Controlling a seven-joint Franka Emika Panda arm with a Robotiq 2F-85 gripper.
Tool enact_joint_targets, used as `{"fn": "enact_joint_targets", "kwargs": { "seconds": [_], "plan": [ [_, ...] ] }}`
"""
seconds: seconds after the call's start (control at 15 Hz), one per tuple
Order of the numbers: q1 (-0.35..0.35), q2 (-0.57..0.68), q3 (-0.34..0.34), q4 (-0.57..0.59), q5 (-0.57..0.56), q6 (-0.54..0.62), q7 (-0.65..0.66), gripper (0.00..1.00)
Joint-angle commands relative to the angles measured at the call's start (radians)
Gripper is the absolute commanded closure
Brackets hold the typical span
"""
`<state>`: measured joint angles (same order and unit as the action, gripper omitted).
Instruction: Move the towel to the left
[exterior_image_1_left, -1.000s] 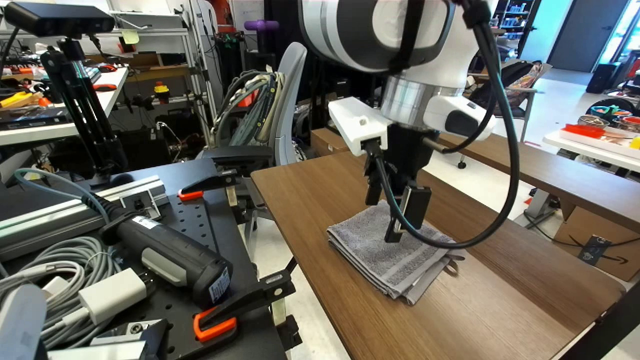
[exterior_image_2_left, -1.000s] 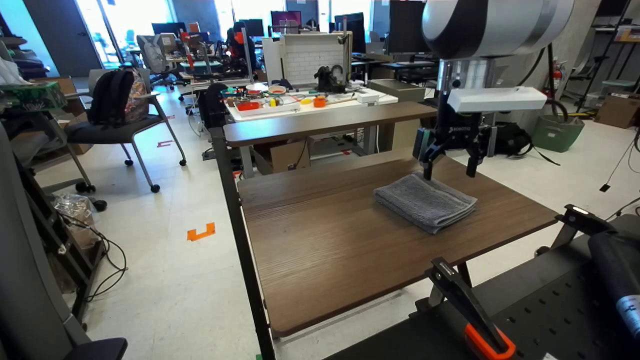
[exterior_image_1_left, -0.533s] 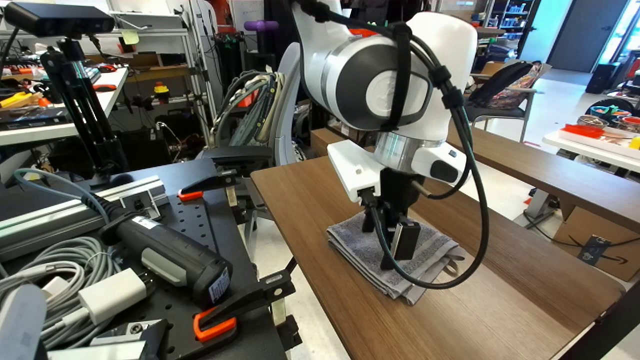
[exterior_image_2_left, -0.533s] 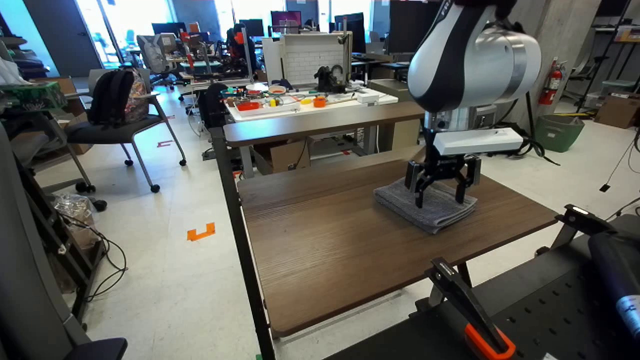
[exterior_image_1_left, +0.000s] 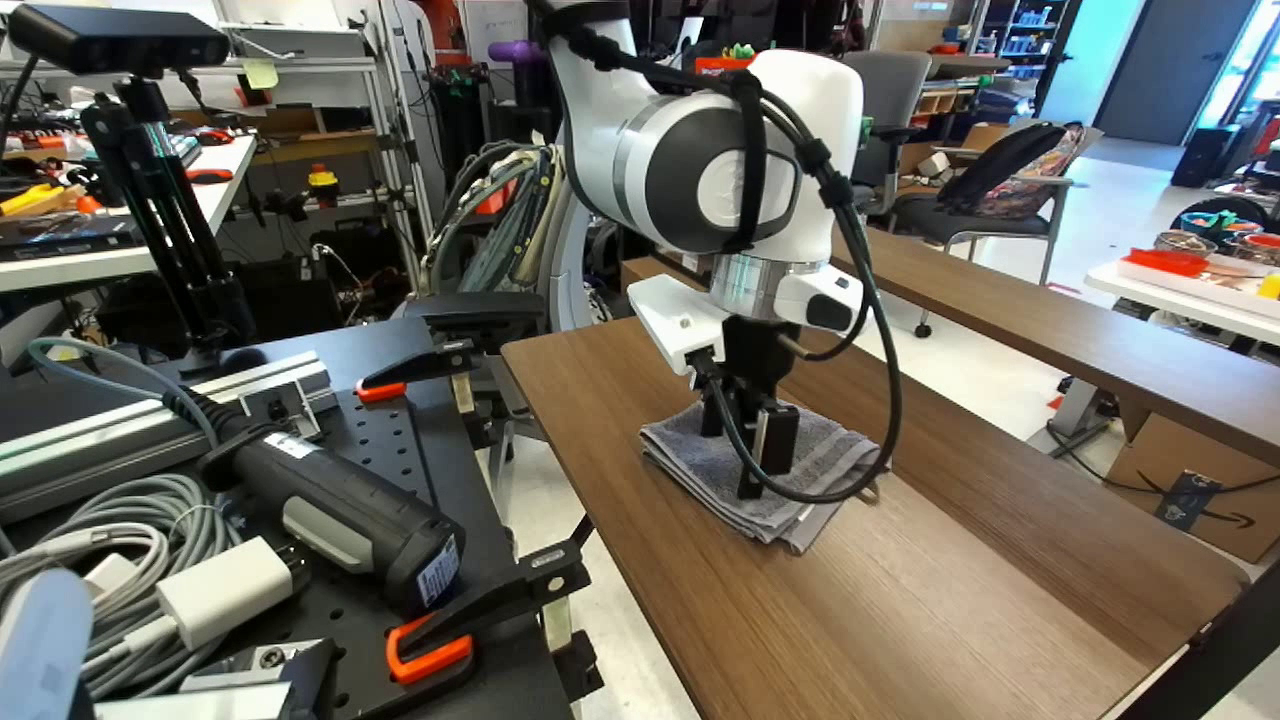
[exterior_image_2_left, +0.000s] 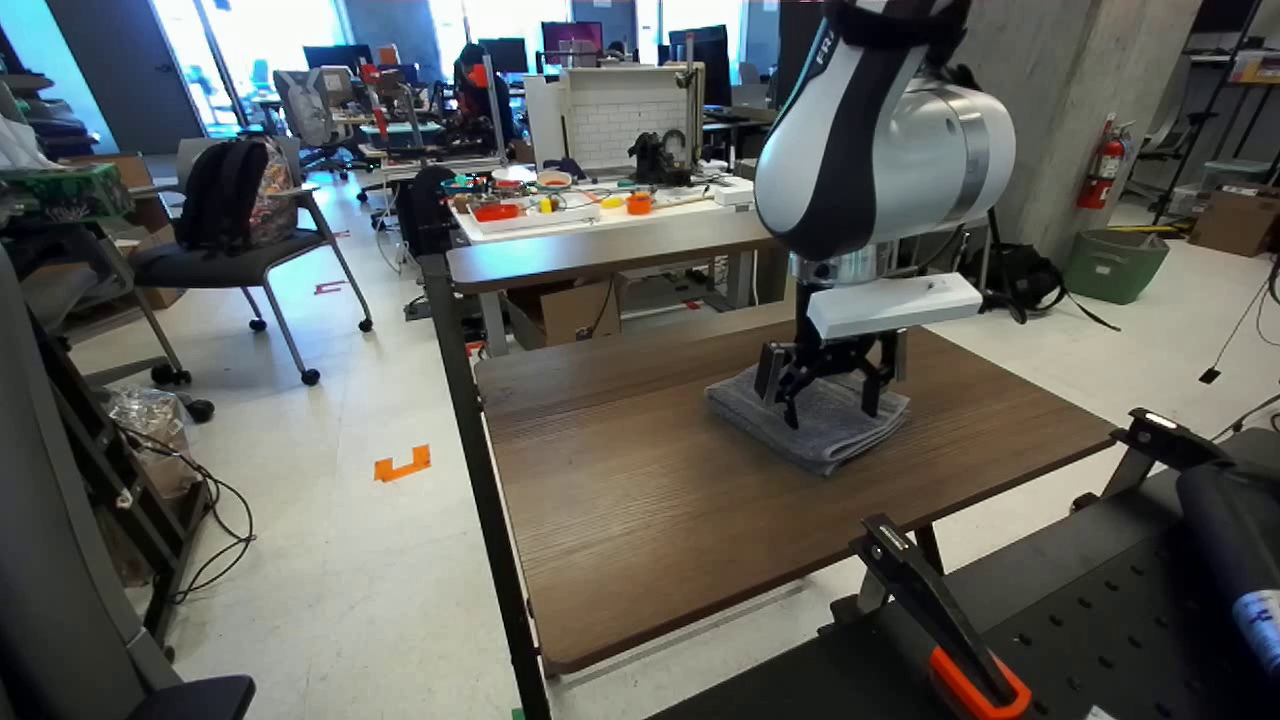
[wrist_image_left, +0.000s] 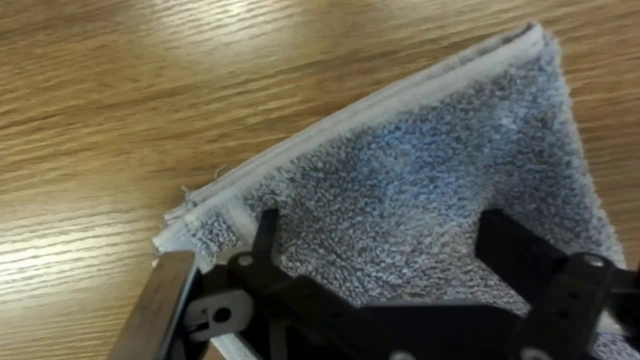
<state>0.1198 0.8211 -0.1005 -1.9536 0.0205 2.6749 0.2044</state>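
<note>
The towel is a grey folded cloth lying on the brown wooden table. It shows in both exterior views and fills much of the wrist view, its layered edge running diagonally. My gripper points down over the towel in both exterior views. Its two black fingers stand wide apart, with the tips on the cloth's top. In the wrist view the gripper is open, with flat cloth between the fingers and no fold pinched. The near part of the towel is hidden under the gripper body.
The brown table extends past the towel on several sides. A black perforated bench with a handheld tool and cables stands beside it, with clamps along its edge. A black post stands at one table end. A grey chair stands close by.
The gripper came down onto the towel, then moved with its fingers still apart. The towel slid along with it, leftward in both exterior views, and stayed on the table.
</note>
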Motion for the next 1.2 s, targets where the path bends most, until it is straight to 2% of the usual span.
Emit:
{"fn": "enact_joint_targets", "kwargs": {
  "seconds": [0.0,0.53,0.87,1.13],
  "plan": [
    [0.088,0.053,-0.022,0.046,-0.031,0.027,0.087,0.00],
    [0.240,0.067,-0.028,0.088,-0.051,0.019,0.238,0.00],
    [0.257,0.043,-0.019,0.086,-0.038,-0.004,0.264,0.00],
    [0.237,-0.075,0.013,-0.040,-0.014,0.025,0.248,0.00]
  ]
}}
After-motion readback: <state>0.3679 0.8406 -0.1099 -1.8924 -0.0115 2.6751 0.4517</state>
